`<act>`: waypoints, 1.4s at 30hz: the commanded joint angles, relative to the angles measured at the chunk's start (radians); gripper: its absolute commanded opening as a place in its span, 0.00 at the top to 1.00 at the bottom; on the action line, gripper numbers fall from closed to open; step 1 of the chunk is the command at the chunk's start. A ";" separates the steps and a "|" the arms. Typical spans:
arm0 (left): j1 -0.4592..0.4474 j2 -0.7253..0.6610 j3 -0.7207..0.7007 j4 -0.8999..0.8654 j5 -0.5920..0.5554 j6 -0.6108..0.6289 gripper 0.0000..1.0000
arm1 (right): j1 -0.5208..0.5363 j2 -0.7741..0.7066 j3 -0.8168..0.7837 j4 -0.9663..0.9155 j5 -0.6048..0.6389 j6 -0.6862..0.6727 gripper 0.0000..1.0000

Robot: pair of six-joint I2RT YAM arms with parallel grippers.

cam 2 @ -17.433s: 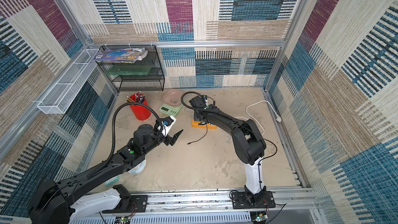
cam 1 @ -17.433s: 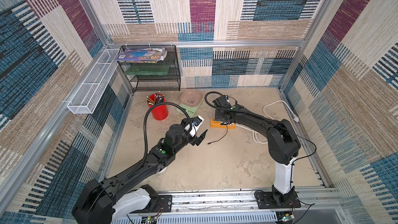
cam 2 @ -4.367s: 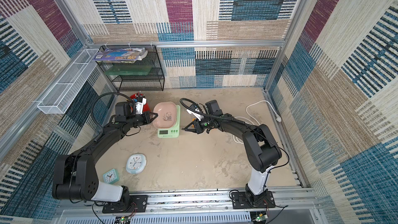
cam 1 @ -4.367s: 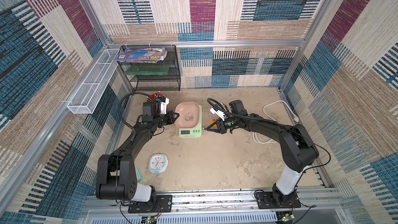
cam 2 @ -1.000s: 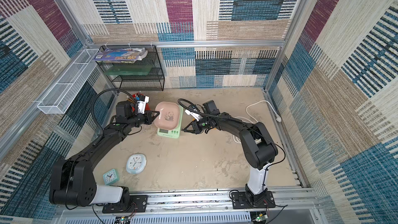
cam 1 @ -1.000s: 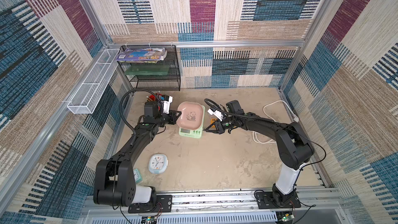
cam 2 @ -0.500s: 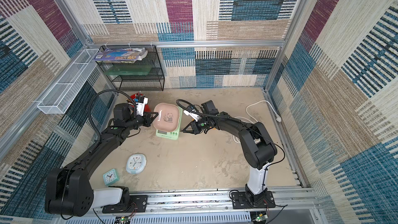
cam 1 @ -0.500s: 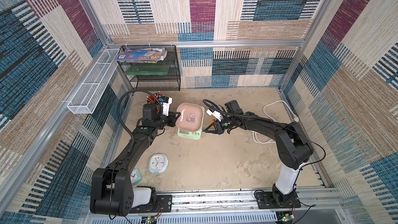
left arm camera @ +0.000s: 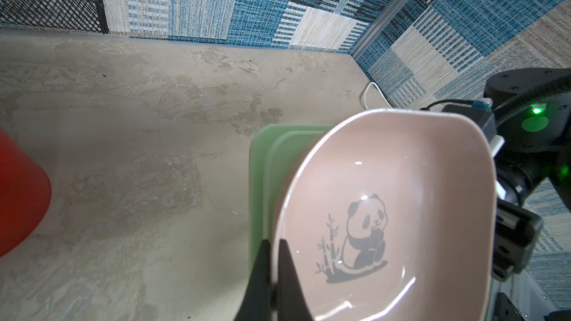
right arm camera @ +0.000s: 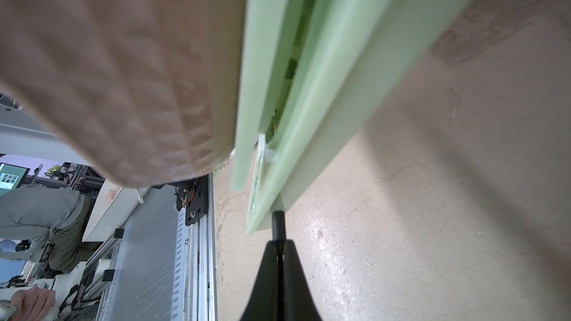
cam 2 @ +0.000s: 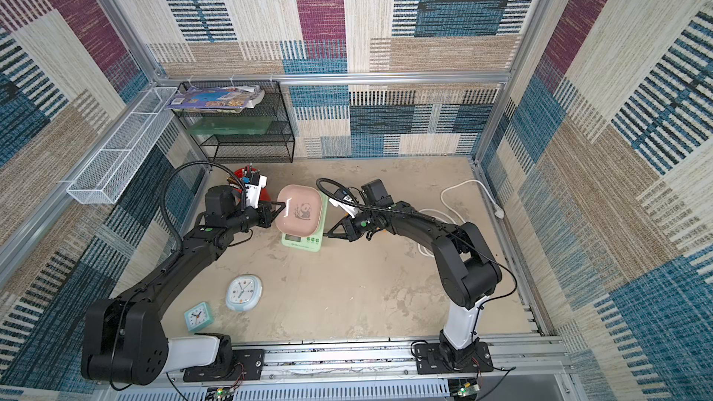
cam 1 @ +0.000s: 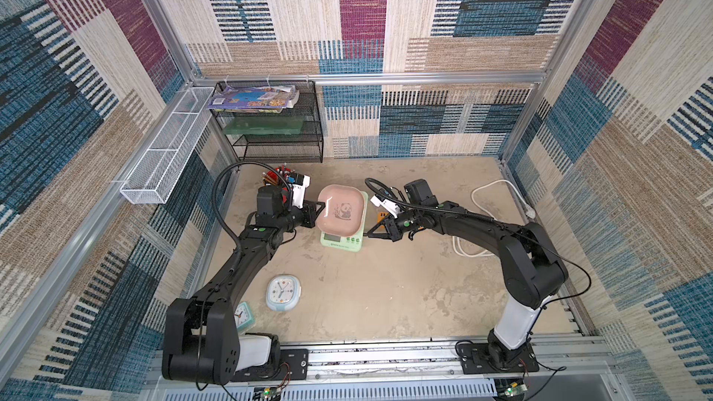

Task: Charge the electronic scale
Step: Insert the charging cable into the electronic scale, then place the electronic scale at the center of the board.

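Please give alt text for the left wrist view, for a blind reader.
The left gripper is shut on the rim of the pink panda tray atop the mint-green electronic scale. A red container stands aside; the right arm is beyond.

The electronic scale is held up mid-way over the table between the left hand, at its tray's left rim, and the right hand, whose plug meets its right front corner. A round clock and a small clock lie front-left. A rack stands behind.
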 commanded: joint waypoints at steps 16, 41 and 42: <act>-0.004 0.138 0.034 0.050 -0.016 -0.162 1.00 | -0.019 -0.040 -0.043 0.111 0.031 0.019 0.68; -0.105 0.400 0.287 -0.253 -0.255 -0.261 1.00 | -0.099 -0.200 -0.176 0.263 0.252 0.118 0.65; -0.112 0.410 0.298 -0.267 -0.266 -0.260 1.00 | -0.101 -0.200 -0.176 0.265 0.252 0.120 0.65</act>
